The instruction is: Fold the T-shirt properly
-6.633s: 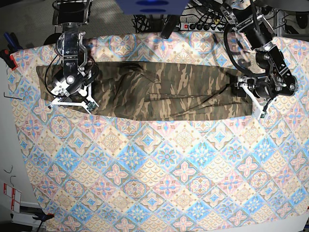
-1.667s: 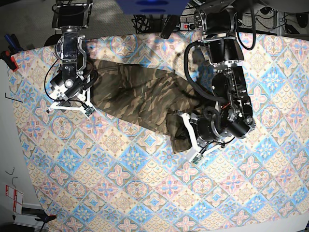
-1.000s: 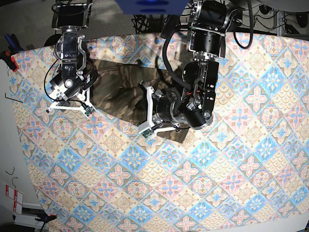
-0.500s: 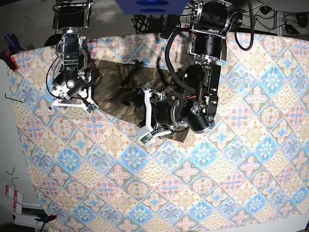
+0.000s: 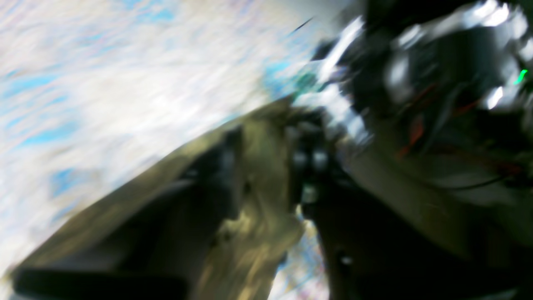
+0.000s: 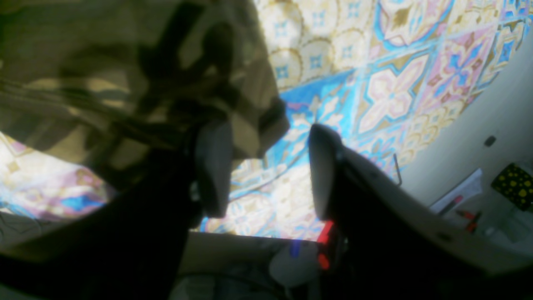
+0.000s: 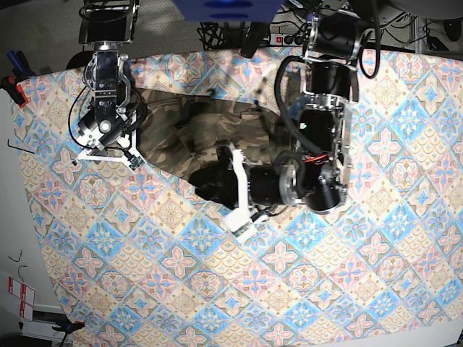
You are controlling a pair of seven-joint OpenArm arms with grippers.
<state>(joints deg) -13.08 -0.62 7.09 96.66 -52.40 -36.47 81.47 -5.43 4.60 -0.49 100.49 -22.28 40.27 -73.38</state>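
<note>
The camouflage T-shirt (image 7: 188, 126) lies bunched at the back of the table, its right end folded over toward the middle. My left gripper (image 7: 237, 186) hovers at the fold's front edge, its black fingers partly over the tablecloth (image 7: 289, 289). The left wrist view is badly blurred: olive cloth (image 5: 250, 237) shows in the gap of the left gripper (image 5: 266, 166), and I cannot tell whether it is gripped. My right gripper (image 7: 105, 155) sits at the shirt's left edge. In the right wrist view the right gripper (image 6: 268, 171) is open, with the shirt (image 6: 125, 62) beside its left finger (image 6: 212, 166).
The pastel tile-patterned tablecloth covers the whole table. A power strip (image 7: 304, 36) and cables lie beyond the back edge. A red clamp (image 7: 11, 87) holds the cloth at the left corner. The table's left edge (image 7: 29, 217) drops to the floor.
My left arm has moved to the left and toward the front, in toward the shirt's middle. The folded-over end stays on the shirt. The right arm has barely moved.
</note>
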